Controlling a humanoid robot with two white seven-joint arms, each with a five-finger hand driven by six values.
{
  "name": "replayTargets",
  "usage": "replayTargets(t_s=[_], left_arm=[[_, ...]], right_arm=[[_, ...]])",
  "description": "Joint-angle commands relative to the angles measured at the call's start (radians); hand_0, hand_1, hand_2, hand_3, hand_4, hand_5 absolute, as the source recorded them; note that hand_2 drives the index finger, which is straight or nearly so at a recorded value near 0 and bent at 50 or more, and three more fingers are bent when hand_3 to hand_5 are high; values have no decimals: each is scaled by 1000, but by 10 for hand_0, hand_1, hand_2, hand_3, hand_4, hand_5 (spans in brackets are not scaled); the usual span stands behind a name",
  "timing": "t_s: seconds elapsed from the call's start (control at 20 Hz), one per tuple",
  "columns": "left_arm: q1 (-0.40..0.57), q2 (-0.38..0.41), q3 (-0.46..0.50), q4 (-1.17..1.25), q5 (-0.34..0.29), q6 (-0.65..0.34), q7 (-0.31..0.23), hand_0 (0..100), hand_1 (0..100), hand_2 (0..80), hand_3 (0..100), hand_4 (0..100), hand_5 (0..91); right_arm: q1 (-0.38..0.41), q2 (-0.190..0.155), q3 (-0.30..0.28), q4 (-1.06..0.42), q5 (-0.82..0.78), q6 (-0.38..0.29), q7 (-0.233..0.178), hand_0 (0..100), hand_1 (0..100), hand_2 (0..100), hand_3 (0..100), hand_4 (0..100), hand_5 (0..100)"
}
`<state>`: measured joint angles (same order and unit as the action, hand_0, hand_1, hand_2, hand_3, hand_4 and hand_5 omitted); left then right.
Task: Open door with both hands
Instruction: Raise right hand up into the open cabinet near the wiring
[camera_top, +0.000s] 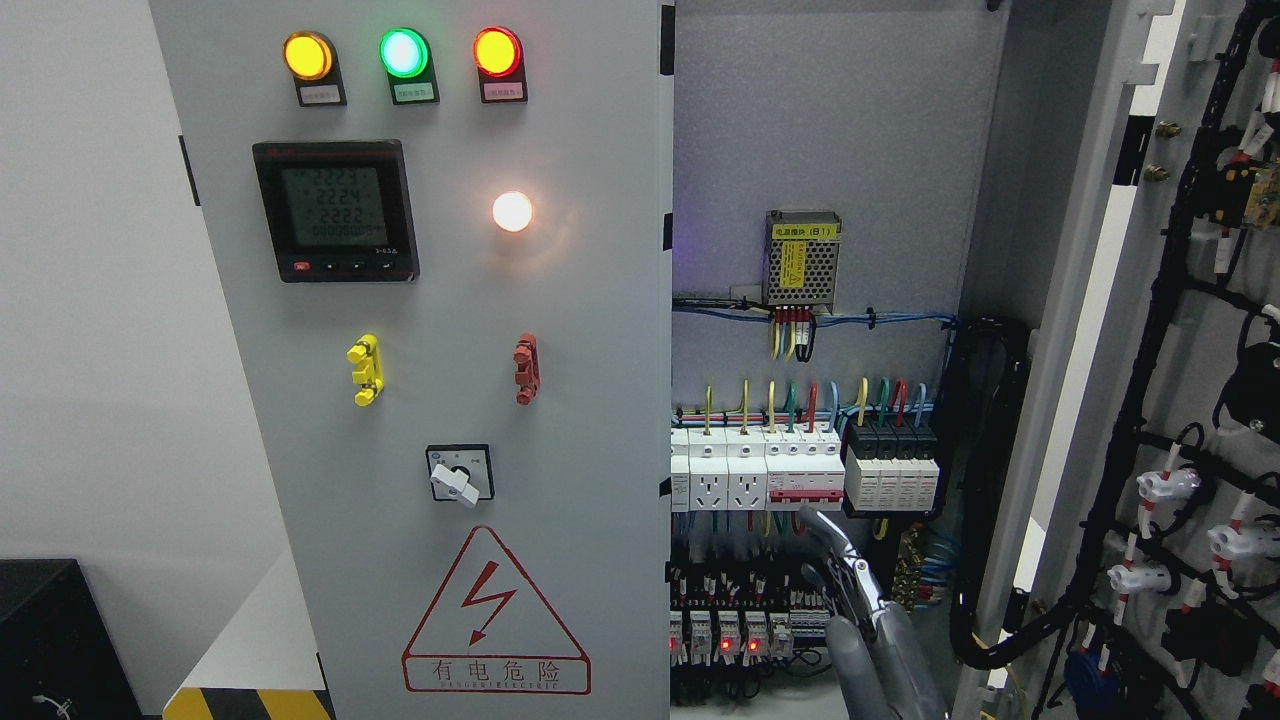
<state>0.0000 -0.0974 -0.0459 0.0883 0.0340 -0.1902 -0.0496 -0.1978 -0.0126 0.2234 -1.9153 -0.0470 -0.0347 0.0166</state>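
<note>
Pale grey wall backs an electrical cabinet. Its right door (1180, 400) stands swung wide open at the far right, its inner face strung with black cable. Left of that door, the bared interior holds breakers (790, 470) and a power supply (802, 258). A robot hand (850, 590) rises from the bottom edge before the breakers, fingers extended, grasping nothing; it belongs to the right arm. Farther left, the closed left door (440, 400) carries indicator lamps (403, 52) and a meter (335, 210).
</note>
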Motion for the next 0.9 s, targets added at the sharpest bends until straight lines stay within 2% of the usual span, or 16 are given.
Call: replayTargets(t_s=[0.0, 0.1, 0.25, 0.45, 0.5, 0.6, 0.65, 0.85], left_arm=[[28, -2, 0, -1, 0, 0, -1, 120, 556, 0, 0, 0, 0], [28, -2, 0, -1, 1, 0, -1, 120, 556, 0, 0, 0, 0], [28, -2, 0, -1, 1, 0, -1, 120, 556, 0, 0, 0, 0], [28, -2, 0, -1, 1, 0, -1, 120, 556, 0, 0, 0, 0], [28, -2, 0, -1, 1, 0, -1, 120, 556, 0, 0, 0, 0], [28, -2, 0, -1, 1, 0, -1, 120, 556, 0, 0, 0, 0], [28, -2, 0, -1, 1, 0, 0, 120, 556, 0, 0, 0, 0], [28, -2, 0, -1, 1, 0, -1, 120, 556, 0, 0, 0, 0]], right_arm=[[-130, 10, -3, 122, -81, 47, 0, 100, 129, 0, 0, 0, 0], [-167, 3, -1, 151, -143, 75, 0, 100, 130, 0, 0, 0, 0], [-215, 3, -1, 180, -151, 79, 2, 100, 130, 0, 0, 0, 0], [-241, 0, 10, 199, -156, 88, 3, 100, 130, 0, 0, 0, 0], [-245, -1, 11, 208, -156, 102, 12, 100, 130, 0, 0, 0, 0], [-252, 0, 8, 232, -175, 116, 66, 100, 130, 0, 0, 0, 0], [-259, 0, 4, 252, -186, 116, 75, 100, 130, 0, 0, 0, 0], [-302, -3, -9, 283, -188, 118, 75, 100, 130, 0, 0, 0, 0]])
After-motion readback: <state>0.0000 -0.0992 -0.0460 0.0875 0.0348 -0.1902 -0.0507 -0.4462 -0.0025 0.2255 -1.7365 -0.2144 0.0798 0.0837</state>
